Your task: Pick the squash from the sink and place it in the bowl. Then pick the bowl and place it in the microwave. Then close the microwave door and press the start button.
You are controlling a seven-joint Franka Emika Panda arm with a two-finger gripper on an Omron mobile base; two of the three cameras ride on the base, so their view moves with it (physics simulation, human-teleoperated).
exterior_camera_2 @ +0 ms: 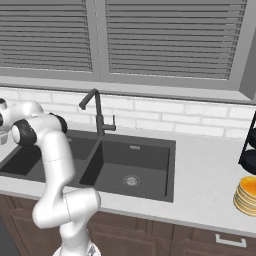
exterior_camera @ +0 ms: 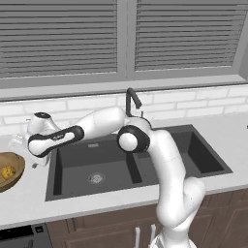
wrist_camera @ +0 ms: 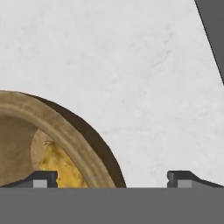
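Note:
The light-brown wooden bowl (exterior_camera: 18,164) stands on the counter left of the sink (exterior_camera: 111,160), and the small yellow squash (exterior_camera: 7,172) lies inside it. My arm stretches left across the sink's left basin toward the bowl. In the hand view my gripper (wrist_camera: 112,178) is open, its two tips wide apart. The left tip is over the inside of the bowl (wrist_camera: 57,127) near the squash (wrist_camera: 61,168); the right tip is over bare counter. Nothing is between the fingers. The microwave and its door are out of view.
A tall dark faucet (exterior_camera: 131,99) rises behind the sink (exterior_camera_2: 130,160). White counter (exterior_camera: 227,135) runs along both sides of the sink. A stack of orange plates (exterior_camera_2: 246,196) and a dark rack (exterior_camera_2: 250,150) stand at the far right. A brick backsplash and a shuttered window lie behind.

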